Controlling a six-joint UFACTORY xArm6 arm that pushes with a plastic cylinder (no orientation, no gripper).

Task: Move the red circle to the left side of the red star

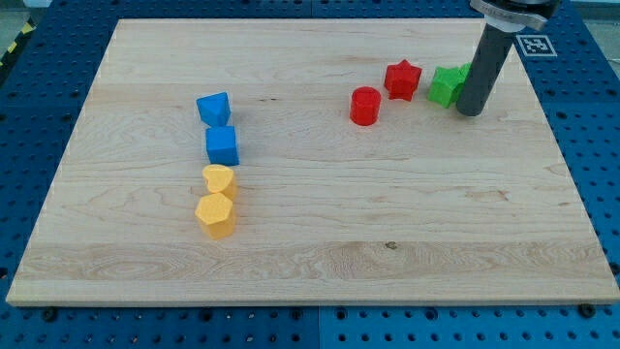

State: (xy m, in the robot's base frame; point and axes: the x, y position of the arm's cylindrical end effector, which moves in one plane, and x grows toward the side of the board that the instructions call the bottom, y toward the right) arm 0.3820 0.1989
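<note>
The red circle (365,105) stands on the wooden board at the view's upper right. The red star (402,79) sits just up and to the right of it, a small gap between them. My tip (469,111) rests on the board to the right of both, touching or almost touching the right side of a green block (448,85). The rod rises from the tip to the view's top edge. The tip is about a hundred pixels right of the red circle.
A blue block (213,108) and a blue cube (222,145) stand at the view's left centre. Below them are a yellow heart (219,180) and a yellow hexagon (215,215). The wooden board (310,262) lies on a blue perforated table.
</note>
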